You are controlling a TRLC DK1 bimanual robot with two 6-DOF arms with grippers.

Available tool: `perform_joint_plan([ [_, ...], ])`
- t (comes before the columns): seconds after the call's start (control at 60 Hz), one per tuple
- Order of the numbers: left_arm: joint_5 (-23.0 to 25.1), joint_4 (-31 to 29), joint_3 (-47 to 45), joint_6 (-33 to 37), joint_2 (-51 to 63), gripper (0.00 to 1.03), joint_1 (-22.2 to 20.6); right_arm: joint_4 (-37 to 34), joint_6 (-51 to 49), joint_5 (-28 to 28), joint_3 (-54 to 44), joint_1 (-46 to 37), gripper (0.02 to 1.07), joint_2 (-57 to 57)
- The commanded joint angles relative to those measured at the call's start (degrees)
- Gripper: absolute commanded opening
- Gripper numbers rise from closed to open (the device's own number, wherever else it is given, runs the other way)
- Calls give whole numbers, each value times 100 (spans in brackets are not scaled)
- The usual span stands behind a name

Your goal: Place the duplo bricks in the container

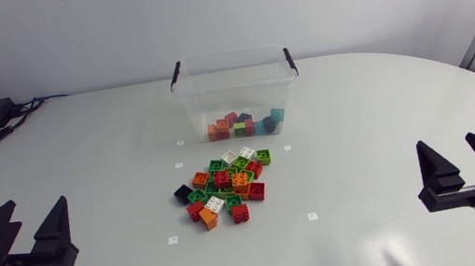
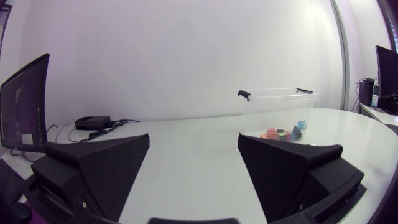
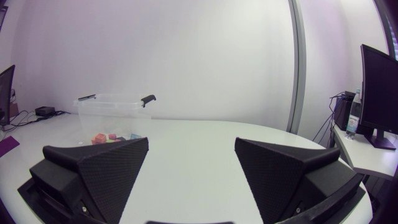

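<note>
Head view, read left to right. Left gripper [image 1: 37,204] sits at the near-left of the table [image 1: 81,156], fingers spread, nothing between them. The pile of duplo bricks [image 1: 226,184] lies mid-table, near the container [image 1: 190,102] with a strip of bare table between. Right gripper [image 1: 447,145] sits at the near-right, likewise spread and empty. Both are well apart from the pile.

Step in hand (my reading): the first reach for a loose brick. Start at the fringe, not the heap's middle.
- The black brick [image 1: 182,194] on the left edge suits the left arm.
- The red brick [image 1: 240,213] at the near edge suits the right arm.
- Come straight down with the fingers across two flat sides, so neighbours are not shoved.
- The green and red bricks in the middle touch one another; leave them until the edges thin out.
- Carry above the rim and let go low inside, so nothing bounces out.

The container is a clear tub with the lid off and a black clip handle [image 1: 175,74] at each end. A short row of bricks lies on its floor by the near wall. An orange brick [image 1: 216,131] is at the left end, with pink, green and dark ones between. A light-blue brick [image 1: 278,115] is at the right end. Both wrist views show the same tub across the table; the pile does not show there.
</note>
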Motion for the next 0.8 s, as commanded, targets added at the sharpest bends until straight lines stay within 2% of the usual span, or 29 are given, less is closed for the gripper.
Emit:
perform_joint_plan([
  [0.0,-36,-8,-106,15,-56,99,-38,-23,120,-25,-124,19,102,-30],
  [0.517,-36,10,-80,41,-65,99,6,30,129,-25,-124,45,102,-47],
  [0.783,-36,-605,984,59,164,99,68,-146,173,-25,377,238,102,32],
])
